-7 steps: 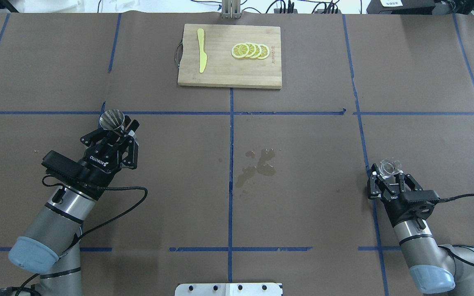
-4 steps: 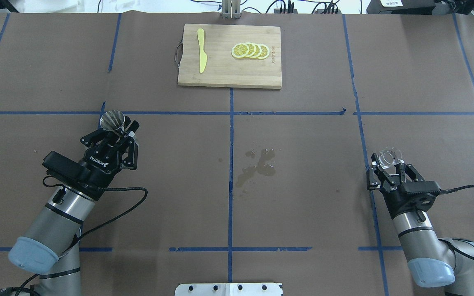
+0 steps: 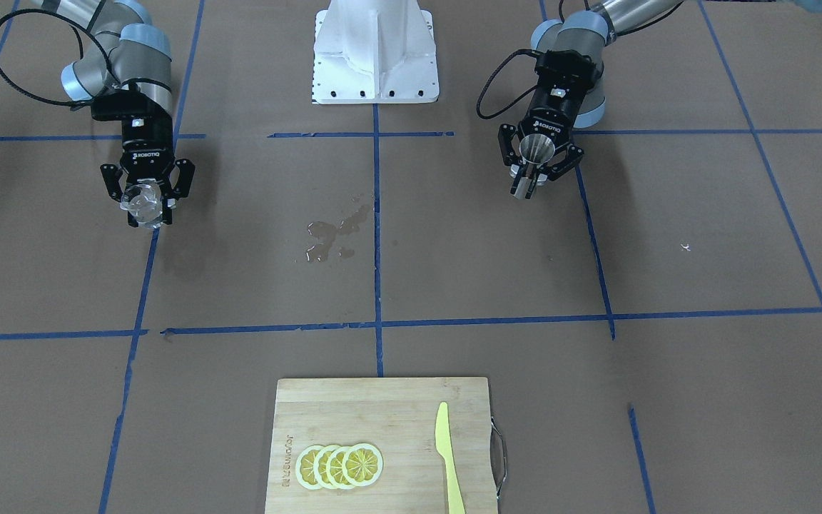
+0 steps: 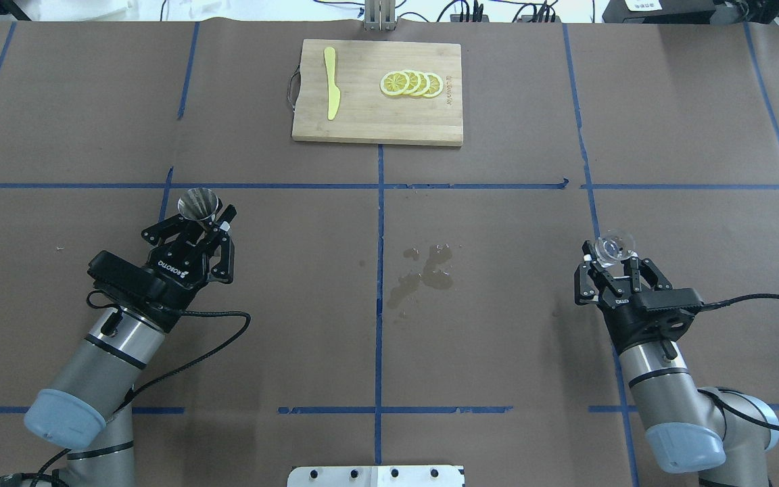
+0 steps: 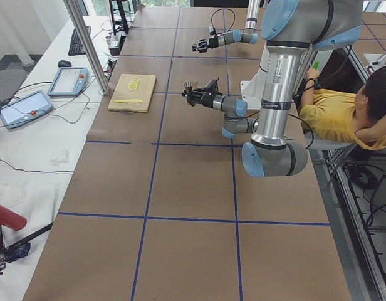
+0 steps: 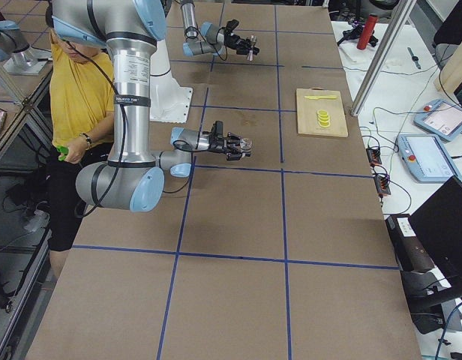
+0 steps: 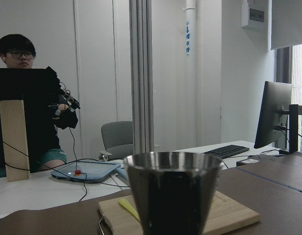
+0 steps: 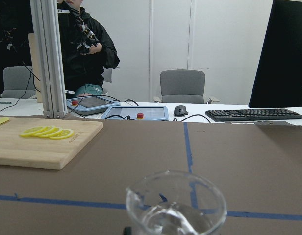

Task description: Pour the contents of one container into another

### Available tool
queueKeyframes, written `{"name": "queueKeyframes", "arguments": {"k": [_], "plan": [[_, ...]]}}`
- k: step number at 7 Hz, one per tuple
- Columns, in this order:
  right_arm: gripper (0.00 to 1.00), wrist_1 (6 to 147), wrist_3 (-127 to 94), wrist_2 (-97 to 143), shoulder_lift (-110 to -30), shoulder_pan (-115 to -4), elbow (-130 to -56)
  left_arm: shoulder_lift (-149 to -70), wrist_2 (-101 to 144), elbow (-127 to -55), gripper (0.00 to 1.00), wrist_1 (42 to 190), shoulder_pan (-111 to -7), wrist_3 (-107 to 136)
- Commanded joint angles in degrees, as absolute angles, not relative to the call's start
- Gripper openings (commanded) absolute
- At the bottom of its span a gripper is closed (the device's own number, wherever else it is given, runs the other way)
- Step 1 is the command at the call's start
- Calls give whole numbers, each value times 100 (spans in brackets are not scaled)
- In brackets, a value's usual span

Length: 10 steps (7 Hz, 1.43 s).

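Note:
My left gripper (image 4: 205, 223) is shut on the silver jigger (image 4: 198, 203), held upright above the table at the left; the jigger (image 3: 538, 148) shows between the fingers in the front view and fills the left wrist view (image 7: 173, 193). My right gripper (image 4: 611, 262) is shut on the clear glass cup (image 4: 614, 248), upright and lifted at the right. The cup (image 3: 143, 201) sits in the right gripper (image 3: 147, 207) in the front view, and its rim with a spout (image 8: 175, 203) shows in the right wrist view. Both containers are far apart.
A wet spill (image 4: 423, 270) marks the brown paper at the table's middle. A wooden cutting board (image 4: 376, 128) at the far edge carries lemon slices (image 4: 411, 83) and a yellow knife (image 4: 331, 81). An operator (image 5: 343, 116) sits behind the robot.
The right gripper has carried the glass cup forward and toward the centre. The left gripper has lowered slightly with the jigger. Both stay shut.

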<state>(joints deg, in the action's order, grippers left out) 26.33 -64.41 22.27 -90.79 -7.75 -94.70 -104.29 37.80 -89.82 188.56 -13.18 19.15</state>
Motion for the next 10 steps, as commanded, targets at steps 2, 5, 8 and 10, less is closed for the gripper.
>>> {"name": "queueKeyframes", "arguments": {"k": [2, 5, 8, 10], "plan": [[0, 2811, -5767, 2215, -8430, -756, -9501, -10827, 3981, -8703, 0, 18502, -1345, 1925], [0, 3976, -5766, 2224, -8288, -651, -10427, -11108, 4227, -8256, 0, 18388, -1406, 2108], [0, 5174, -5766, 2268, -7694, -440, -11179, -11354, 5280, -8200, 0, 18229, -1827, 2030], [0, 6034, -5757, 2259, -7427, -212, -11651, -11670, 5761, -8069, 0, 18228, -1828, 1952]]}}
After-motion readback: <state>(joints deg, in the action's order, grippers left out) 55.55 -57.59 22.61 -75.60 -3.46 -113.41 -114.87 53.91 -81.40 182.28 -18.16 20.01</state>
